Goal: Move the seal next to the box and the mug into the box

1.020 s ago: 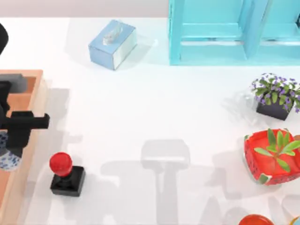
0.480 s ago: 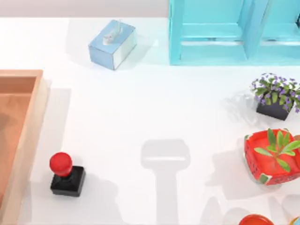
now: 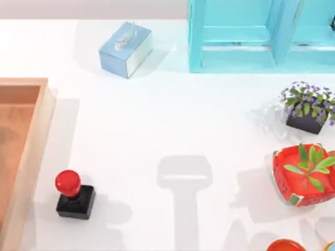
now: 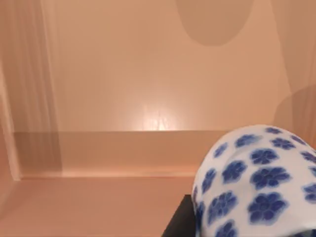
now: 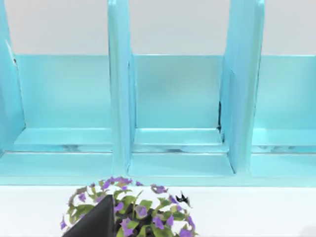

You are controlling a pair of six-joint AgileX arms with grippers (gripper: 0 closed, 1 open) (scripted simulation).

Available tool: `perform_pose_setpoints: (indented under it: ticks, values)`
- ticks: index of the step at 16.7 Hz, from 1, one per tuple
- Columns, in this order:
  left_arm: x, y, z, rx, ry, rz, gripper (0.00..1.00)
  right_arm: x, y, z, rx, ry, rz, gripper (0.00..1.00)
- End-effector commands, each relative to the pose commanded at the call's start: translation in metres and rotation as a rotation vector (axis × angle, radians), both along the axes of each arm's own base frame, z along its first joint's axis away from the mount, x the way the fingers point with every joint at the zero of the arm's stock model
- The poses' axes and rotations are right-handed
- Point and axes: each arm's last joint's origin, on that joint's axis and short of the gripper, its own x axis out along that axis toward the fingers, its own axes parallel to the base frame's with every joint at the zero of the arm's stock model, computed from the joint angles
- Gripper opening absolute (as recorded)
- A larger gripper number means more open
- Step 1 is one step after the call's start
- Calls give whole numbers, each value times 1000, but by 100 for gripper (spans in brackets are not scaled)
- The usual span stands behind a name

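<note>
Down at the table's (image 3: 172,125) left edge sits the box (image 3: 31,151), a shallow crate with a smooth orange-brown floor and thick pale wooden walls. Just beside its right wall, on the white tabletop, stands the seal (image 3: 73,193): a glossy round red knob on a matte black square block, upright and apart from the wall.

From the left wrist view, the mug (image 4: 256,182) looms close, a rounded white cup covered in blue flower prints, hanging over the box's (image 4: 148,89) bare wooden floor and inner wall. A dark edge of the left gripper (image 4: 178,222) shows against the mug's side; whether its fingers clamp the mug I cannot tell.

Toward the table's far side lie a light blue tissue box (image 3: 125,48) and a turquoise shelf unit (image 3: 261,36) with flat, boxy compartments. At the right stand a purple-flowered pot (image 3: 308,107) and a red watermelon-patterned planter (image 3: 303,175). The right wrist view faces the shelf unit (image 5: 177,113) above those purple flowers (image 5: 133,207).
</note>
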Motion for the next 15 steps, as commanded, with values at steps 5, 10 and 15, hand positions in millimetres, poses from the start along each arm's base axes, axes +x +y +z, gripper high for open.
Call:
perform_pose_setpoints:
  ticks: [5,10,15]
  values:
    - [1,1,-28,0,1,3,0,0,0,0,0,0,0,100]
    - [-1,1,-63,1,-6,5,0,0,0,0,0,0,0,100]
    - [-1,1,-65,0,-3,5,8,0,0,0,0,0,0,100]
